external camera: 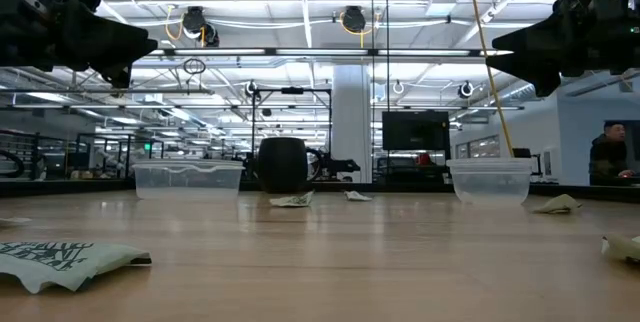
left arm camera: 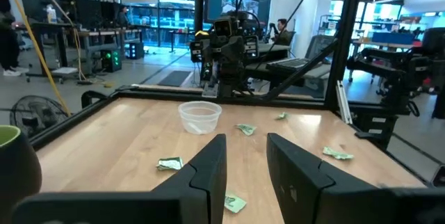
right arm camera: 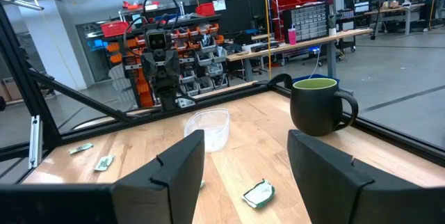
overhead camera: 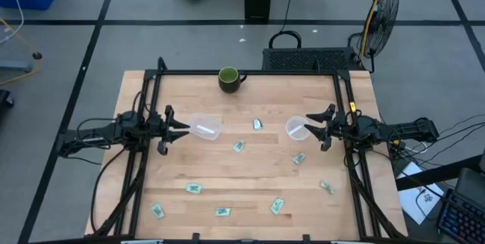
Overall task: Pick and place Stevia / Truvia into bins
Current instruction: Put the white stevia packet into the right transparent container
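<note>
On wooden table | sachets scattered | mug at back edge

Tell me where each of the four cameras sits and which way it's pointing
High view: overhead, straight down on the table; both arms show, left hand and right hand.
Low view: table height, looking across; both hands hang overhead.
Left wrist view: faces the round cup; own fingers below.
Right wrist view: faces the square tub and mug.
Shared: both bins in the high and low views.
</note>
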Motion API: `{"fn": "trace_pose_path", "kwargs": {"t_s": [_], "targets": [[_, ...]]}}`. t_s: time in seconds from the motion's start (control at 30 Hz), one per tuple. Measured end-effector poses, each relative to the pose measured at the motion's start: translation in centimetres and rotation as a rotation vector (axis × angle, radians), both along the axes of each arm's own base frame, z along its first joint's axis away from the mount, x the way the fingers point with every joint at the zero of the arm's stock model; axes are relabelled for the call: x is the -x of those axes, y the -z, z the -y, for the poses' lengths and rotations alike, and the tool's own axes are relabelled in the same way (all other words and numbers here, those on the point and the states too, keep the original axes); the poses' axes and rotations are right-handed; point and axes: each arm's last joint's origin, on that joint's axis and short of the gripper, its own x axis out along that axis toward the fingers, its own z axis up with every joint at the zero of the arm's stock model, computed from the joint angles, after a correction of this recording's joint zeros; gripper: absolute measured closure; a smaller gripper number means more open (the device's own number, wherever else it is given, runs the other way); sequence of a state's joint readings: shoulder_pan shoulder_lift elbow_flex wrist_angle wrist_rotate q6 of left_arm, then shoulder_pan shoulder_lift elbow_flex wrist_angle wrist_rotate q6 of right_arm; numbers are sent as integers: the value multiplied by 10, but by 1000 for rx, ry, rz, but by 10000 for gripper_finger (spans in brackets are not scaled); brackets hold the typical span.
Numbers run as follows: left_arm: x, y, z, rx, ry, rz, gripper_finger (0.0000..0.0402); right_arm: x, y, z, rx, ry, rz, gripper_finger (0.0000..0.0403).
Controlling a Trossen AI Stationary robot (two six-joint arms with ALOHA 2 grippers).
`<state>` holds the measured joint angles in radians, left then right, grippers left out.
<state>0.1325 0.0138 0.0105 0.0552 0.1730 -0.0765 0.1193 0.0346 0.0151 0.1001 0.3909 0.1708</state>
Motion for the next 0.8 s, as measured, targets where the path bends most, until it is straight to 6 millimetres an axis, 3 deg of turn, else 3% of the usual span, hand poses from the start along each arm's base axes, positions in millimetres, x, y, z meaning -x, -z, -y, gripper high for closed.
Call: {"fn": "trace_pose_path", "kwargs": {"t_s": [0.8], "targets": [[0, 0, 0, 47, 3, 0, 293, 0, 0, 0, 0, 0, 0, 204]]}}
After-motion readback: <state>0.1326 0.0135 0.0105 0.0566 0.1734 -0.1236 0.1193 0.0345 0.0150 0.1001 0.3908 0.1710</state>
